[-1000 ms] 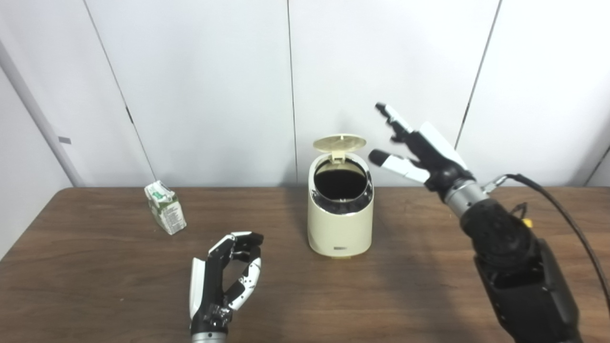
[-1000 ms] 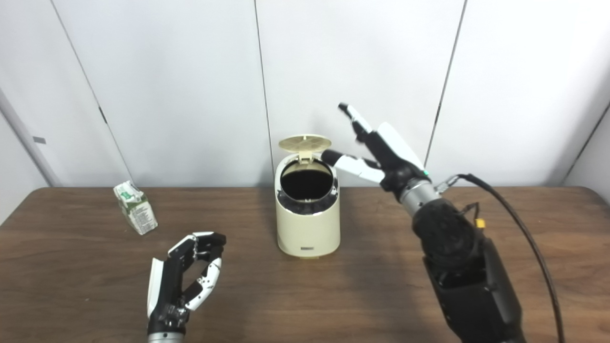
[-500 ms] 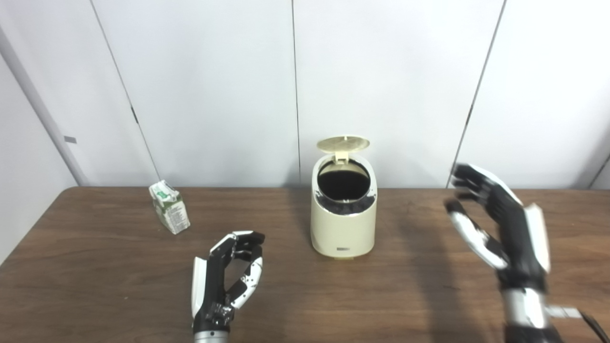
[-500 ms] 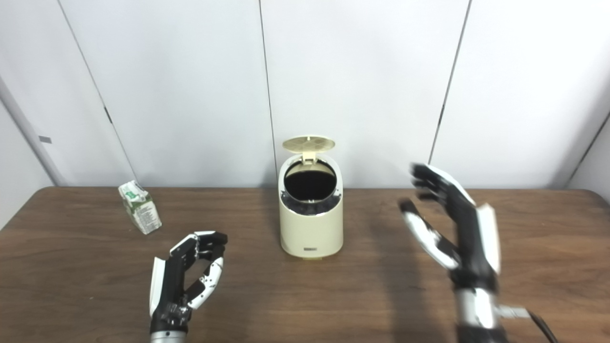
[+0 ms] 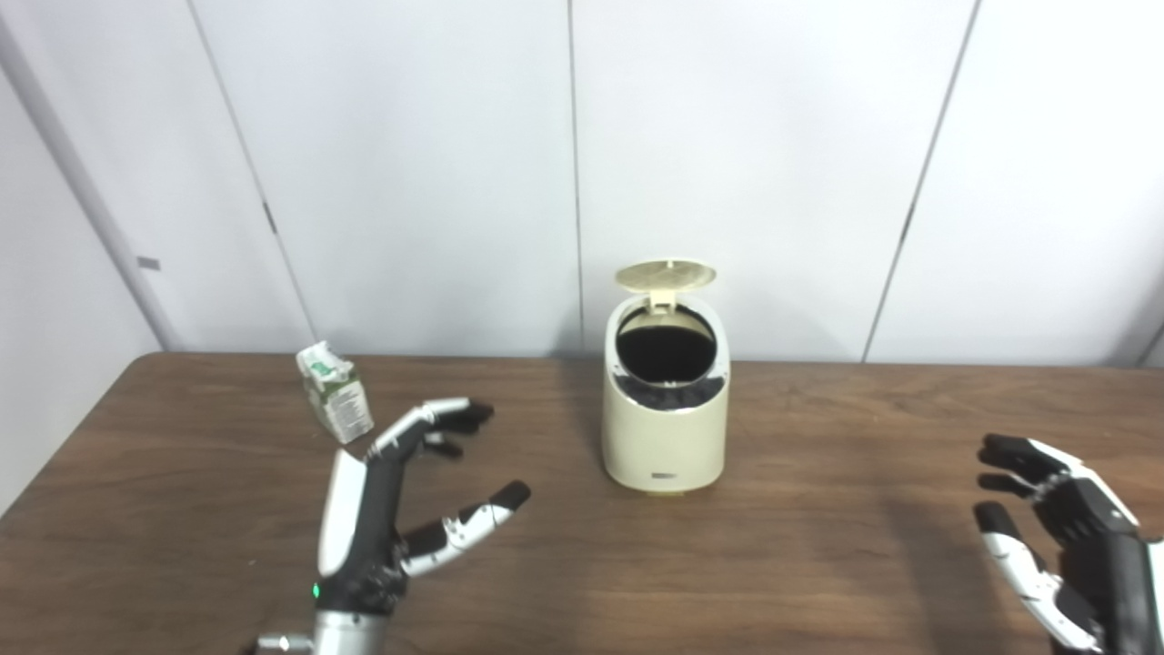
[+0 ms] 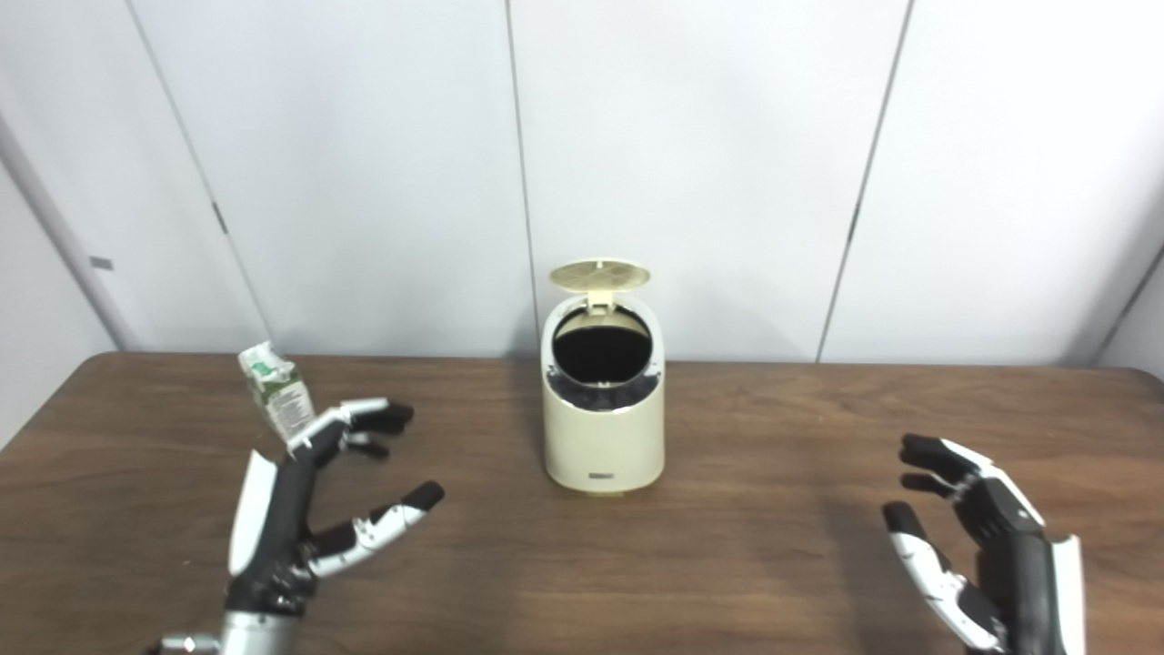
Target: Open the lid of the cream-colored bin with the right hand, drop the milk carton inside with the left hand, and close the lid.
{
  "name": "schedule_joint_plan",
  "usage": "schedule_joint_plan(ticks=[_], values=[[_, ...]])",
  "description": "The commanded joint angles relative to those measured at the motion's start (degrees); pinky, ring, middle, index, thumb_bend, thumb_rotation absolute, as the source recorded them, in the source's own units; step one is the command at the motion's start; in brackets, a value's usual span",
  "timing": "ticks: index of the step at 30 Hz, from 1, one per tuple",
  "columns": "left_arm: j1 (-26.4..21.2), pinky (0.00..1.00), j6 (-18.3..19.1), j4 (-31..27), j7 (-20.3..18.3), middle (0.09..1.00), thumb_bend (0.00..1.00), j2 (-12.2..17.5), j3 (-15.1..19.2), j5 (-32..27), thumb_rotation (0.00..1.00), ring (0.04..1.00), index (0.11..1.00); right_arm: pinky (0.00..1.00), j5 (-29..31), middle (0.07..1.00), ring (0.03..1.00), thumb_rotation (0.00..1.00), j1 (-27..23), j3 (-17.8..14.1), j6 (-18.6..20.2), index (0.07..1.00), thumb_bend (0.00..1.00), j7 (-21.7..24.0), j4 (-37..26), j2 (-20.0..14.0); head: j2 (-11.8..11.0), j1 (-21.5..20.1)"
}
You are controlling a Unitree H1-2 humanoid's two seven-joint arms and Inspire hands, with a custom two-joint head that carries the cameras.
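Carton (image 5: 335, 407) is standing at the far left of the table (image 5: 773, 546), bin (image 5: 665, 423) sitting centre with lid (image 5: 666, 276) raised, left hand (image 5: 382, 518) and right hand (image 5: 1073, 541) both hovering spread and empty

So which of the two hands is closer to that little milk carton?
The left hand. Its open fingers reach toward the milk carton at the table's far left, while the right hand sits open at the near right, to the right of the cream-colored bin.
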Motion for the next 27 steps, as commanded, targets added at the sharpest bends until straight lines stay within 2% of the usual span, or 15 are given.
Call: schedule_joint_plan(ticks=[1, 3, 5, 6, 8, 10, 12, 15, 18, 21, 24, 27], values=[[-2.3, 0.61, 0.1, -3.0, -0.8, 0.699, 0.81, 1.7, 1.4, -0.8, 0.35, 0.692, 0.71, 0.61, 0.7, 0.716, 0.698, 0.36, -0.9, -0.6, -2.4, 0.659, 0.28, 0.1, -1.1, -0.4, 0.2, 0.4], [-2.9, 0.64, 0.9, -4.5, -1.9, 0.722, 0.82, 4.5, 3.1, 1.7, 0.38, 0.717, 0.733, 0.61, 0.6, 0.715, 0.698, 0.37, -0.9, -0.8, -2.4, 0.659, 0.28, 0.3, -0.8, -0.4, 0.2, 0.8], [-3.8, 0.74, 3.2, -6.6, -4.4, 0.787, 0.87, 8.4, 4.9, 3.5, 0.43, 0.805, 0.787, 0.6, 0.6, 0.716, 0.697, 0.35, -0.9, -0.9, -2.3, 0.661, 0.27, 0.5, -0.4, -0.5, 0.2, 1.2], [-4.4, 0.82, 4.5, -7.4, -5.8, 0.834, 0.92, 10.3, 5.8, 3.6, 0.46, 0.87, 0.826, 0.6, 0.5, 0.716, 0.696, 0.34, -0.9, -1.0, -2.2, 0.663, 0.27, 0.5, -0.3, -0.6, 0.2, 1.4], [-5.6, 0.95, 8.3, -9.6, -8.5, 0.905, 0.98, 13.3, 7.6, 2.6, 0.49, 0.964, 0.888, 0.61, 0.0, 0.716, 0.701, 0.35, -0.9, -1.2, -2.0, 0.664, 0.27, 0.5, -0.2, -0.6, 0.1, 1.7], [-7.1, 0.99, 12.0, -11.3, -10.6, 0.944, 1.0, 16.0, 9.4, 1.6, 0.49, 0.993, 0.926, 0.61, 0.0, 0.716, 0.707, 0.33, -0.9, -1.5, -1.6, 0.659, 0.26, 0.4, -0.5, -0.5, -0.4, 1.6], [-9.5, 0.98, 15.4, -11.4, -12.1, 0.956, 1.0, 18.5, 11.0, 0.7, 0.48, 0.998, 0.933, 0.61, 0.4, 0.715, 0.709, 0.32, -1.0, -1.7, -0.9, 0.658, 0.26, 0.5, -0.8, -0.5, -0.6, 2.9], [-12.3, 0.88, 19.3, -9.9, -13.5, 0.924, 1.0, 20.2, 11.2, 1.6, 0.46, 0.946, 0.891, 0.62, 1.4, 0.72, 0.713, 0.31, -1.0, -2.1, -1.0, 0.668, 0.24, 1.1, -0.2, -1.2, -1.0, 5.4], [-14.4, 0.78, 22.7, -7.6, -15.4, 0.89, 1.0, 22.4, 10.4, 4.2, 0.48, 0.893, 0.875, 0.6, -0.6, 0.725, 0.709, 0.37, -0.3, -2.7, 1.1, 0.675, 0.23, 1.0, -1.4, -1.5, -1.3, 7.3], [-15.6, 0.79, 24.3, -4.9, -17.6, 0.9, 1.0, 24.7, 10.0, 4.1, 0.46, 0.905, 0.888, 0.59, -0.5, 0.721, 0.705, 0.35, -0.2, -3.1, 0.1, 0.677, 0.22, 1.2, -0.8, -1.7, -1.6, 9.8], [-16.7, 0.81, 27.5, -3.2, -19.8, 0.92, 1.0, 26.3, 9.1, 4.7, 0.43, 0.918, 0.917, 0.57, -2.1, 0.712, 0.691, 0.42, -0.1, -3.9, 0.4, 0.675, 0.24, 0.6, -0.4, -1.6, -1.6, 12.5], [-18.0, 0.82, 29.1, -1.0, -20.6, 0.934, 1.0, 27.3, 8.3, 5.0, 0.37, 0.932, 0.928, 0.56, -2.2, 0.706, 0.682, 0.48, -0.2, -4.3, -0.3, 0.671, 0.29, 0.6, 0.4, -1.6, -2.0, 14.8]])
